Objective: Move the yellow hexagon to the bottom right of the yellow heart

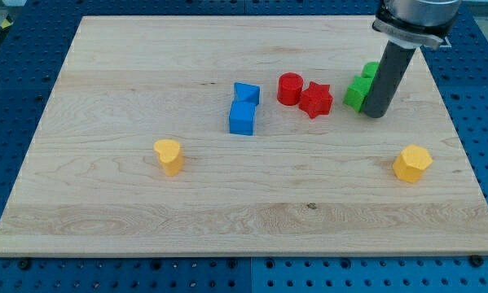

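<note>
Camera view: the yellow hexagon (412,163) sits far to the view's right of the yellow heart (169,155), at about the same height on the wooden board (105,220). To do this well, I judge my tip (375,114) should come round to the hexagon's right side and push leftward, stopping below-right of the heart. The rod stands nearly upright, my tip above and left of the hexagon, touching the green blocks (361,88). There is no claw, so nothing is held.
</note>
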### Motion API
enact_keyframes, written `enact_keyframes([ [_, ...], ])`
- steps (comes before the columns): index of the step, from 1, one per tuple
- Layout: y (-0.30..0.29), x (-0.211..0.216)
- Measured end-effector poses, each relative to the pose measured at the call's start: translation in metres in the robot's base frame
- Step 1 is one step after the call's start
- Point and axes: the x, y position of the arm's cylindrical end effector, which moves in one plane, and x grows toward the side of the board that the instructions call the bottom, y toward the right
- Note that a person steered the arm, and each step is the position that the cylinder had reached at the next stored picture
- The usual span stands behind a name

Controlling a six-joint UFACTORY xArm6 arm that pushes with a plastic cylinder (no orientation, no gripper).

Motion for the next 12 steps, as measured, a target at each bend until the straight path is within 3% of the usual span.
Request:
enact_keyframes([
  [2, 0.005, -0.015],
  [4, 0.008, 0.024],
  [6, -0.017, 0.021],
  [12, -0.033, -0.041],
])
